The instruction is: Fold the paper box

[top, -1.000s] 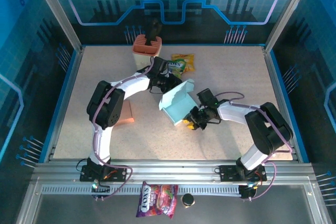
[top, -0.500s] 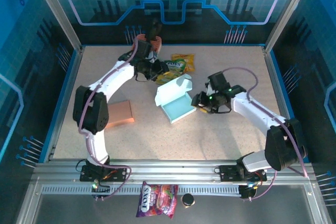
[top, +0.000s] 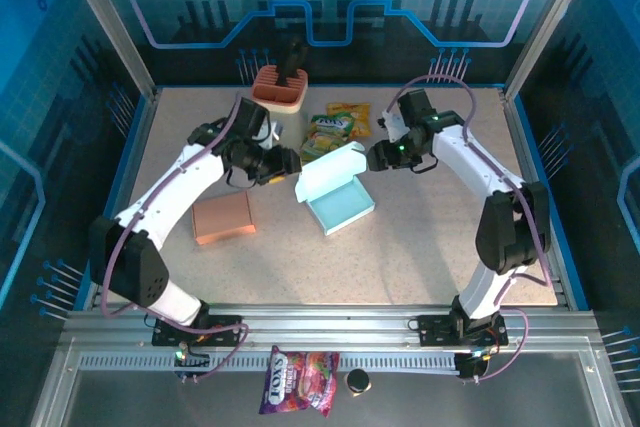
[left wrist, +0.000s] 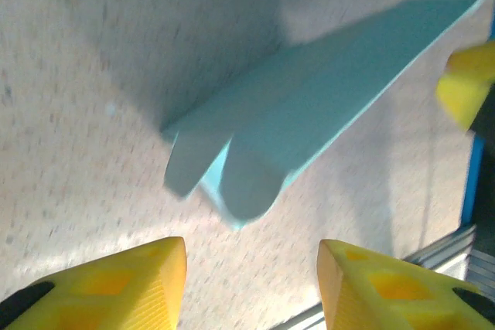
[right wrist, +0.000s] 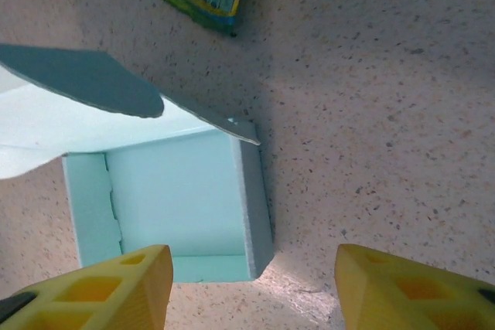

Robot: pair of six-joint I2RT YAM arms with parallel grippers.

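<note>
Top external shows the paper box [top: 340,212] with tray formed, lid unclosed; left gripper [top: 289,161] and right gripper [top: 373,158] flank it, jaws apart.

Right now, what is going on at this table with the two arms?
Two robot arms are working on a light blue paper box in the middle of the table. The left gripper and the right gripper stand on either side of it, both open and holding nothing. The tray is formed, but its lid stands up, not yet folded shut.
</note>
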